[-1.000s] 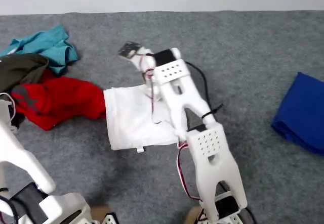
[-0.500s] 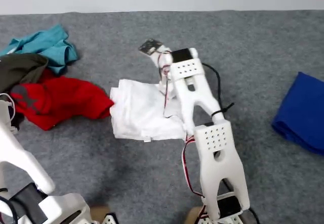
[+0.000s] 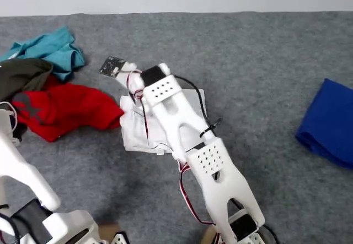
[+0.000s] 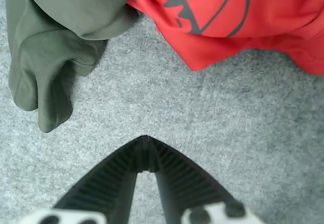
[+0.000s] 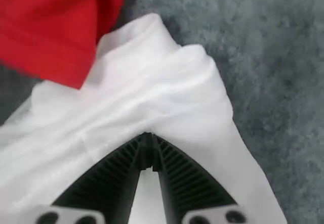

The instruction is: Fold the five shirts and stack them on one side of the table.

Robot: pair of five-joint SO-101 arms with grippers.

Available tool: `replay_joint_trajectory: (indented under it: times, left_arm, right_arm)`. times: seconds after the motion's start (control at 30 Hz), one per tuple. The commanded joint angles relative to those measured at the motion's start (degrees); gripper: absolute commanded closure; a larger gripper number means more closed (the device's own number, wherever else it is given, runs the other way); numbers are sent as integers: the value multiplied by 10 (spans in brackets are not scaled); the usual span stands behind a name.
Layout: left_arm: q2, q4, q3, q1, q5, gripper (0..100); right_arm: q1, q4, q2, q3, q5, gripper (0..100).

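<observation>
White shirt [image 3: 131, 129], right tool [image 5: 147, 139] now farther left

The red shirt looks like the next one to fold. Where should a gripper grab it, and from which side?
On the red shirt, probably the edge toward the bottom of the high view, approached from the bare table there. It lies free, while the olive shirt overlaps the far corner and the white shirt touches one end.

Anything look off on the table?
The white shirt lies rumpled and skewed, one corner against the red shirt. That one, the olive shirt and the teal shirt form an unfolded heap at one end; the blue shirt sits apart.
</observation>
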Motion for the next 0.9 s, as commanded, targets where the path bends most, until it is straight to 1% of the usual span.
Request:
replay_joint_trajectory:
  times: [0.0, 0.1, 0.23, 0.37, 0.6, 0.7, 0.83, 0.87]
  left_arm:
    - [-23, 1, -2, 4, -4, 996]
    - [-23, 1, -2, 4, -4, 996]
    - [-22, 1, -2, 4, -4, 996]
    - [-22, -4, -2, 4, -4, 996]
    - [-22, -4, -2, 4, -4, 996]
    - [-22, -4, -2, 4, -4, 996]
    - [-22, -4, -2, 4, -4, 996]
    - [-22, -4, -2, 4, -4, 996]
  right_arm:
    - [-15, -23, -4, -30, -5, 988]
    - [-23, -36, -1, -30, -5, 988]
    - [-40, -28, -8, -47, -5, 988]
    - [-45, 6, -8, -100, -5, 988]
    - [-32, 89, -10, -196, -3, 988]
    - [-15, 124, -9, -228, -3, 988]
    - [33, 178, -11, -254, -8, 988]
    - [49, 178, -13, -254, -27, 989]
